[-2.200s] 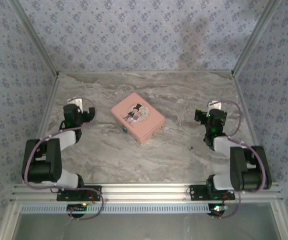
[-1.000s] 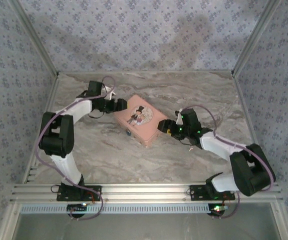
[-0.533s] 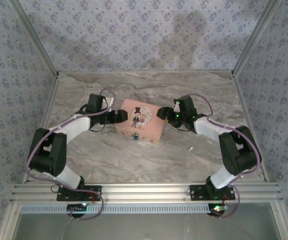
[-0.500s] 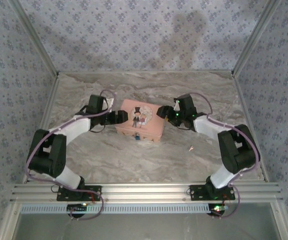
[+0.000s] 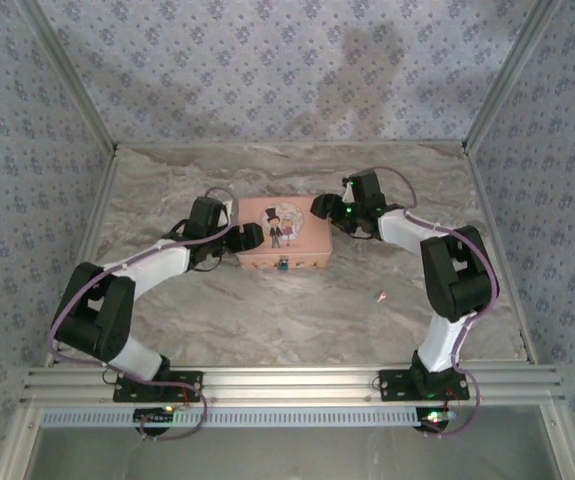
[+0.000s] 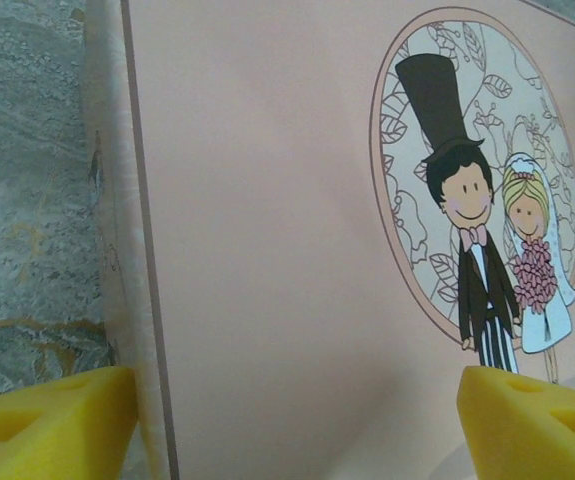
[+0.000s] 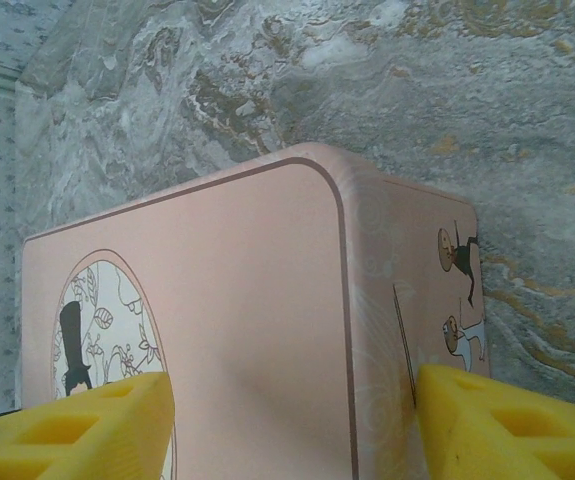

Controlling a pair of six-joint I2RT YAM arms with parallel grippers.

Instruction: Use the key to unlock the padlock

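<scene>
**Top view**
- Grey-veined marble desk (image 5: 197, 310): 1. Enclosed by blue-patterned wallpaper panels (image 5: 267, 70) on 3 sides.
- Pink rectangular tin box (image 5: 302, 240), lid printed with a cartoon bride and groom: 1. Flat at mid-desk, long front wall turned toward the arm bases.
- Tiny bluish-grey metal padlock (image 5: 282, 264): 1. At the middle of the tin's front wall, against it, low by the desk surface.
- Tiny slim metal key (image 5: 380, 296): 1. Flat on bare desk, to the right and front of the tin, well apart from tin and padlock, touched by neither hand.
- Black-and-white arms: 2, namely left arm (image 5: 157, 262) and right arm (image 5: 407, 228). Left hand (image 5: 250, 237) at the tin's left end, right hand (image 5: 320, 206) at its far right corner.

**Left wrist view**
- Yellow foam pads: 2. One (image 6: 47, 410) just outside the tin's side wall, over the desk. The other (image 6: 537, 420) over the lid, below the bride.
- Left hand spread wide across the lid's edge, grasping nothing. Contact with the tin: cannot tell.

**Right wrist view**
- Yellow foam pads: 2. One (image 7: 67, 430) over the lid beside the oval picture. The other (image 7: 507, 425) beyond the tin's end wall.
- Right hand spread wide, straddling the lid's rounded corner, nothing clenched between the pads.
- Small cartoon figures printed on the end wall: 2.
</scene>
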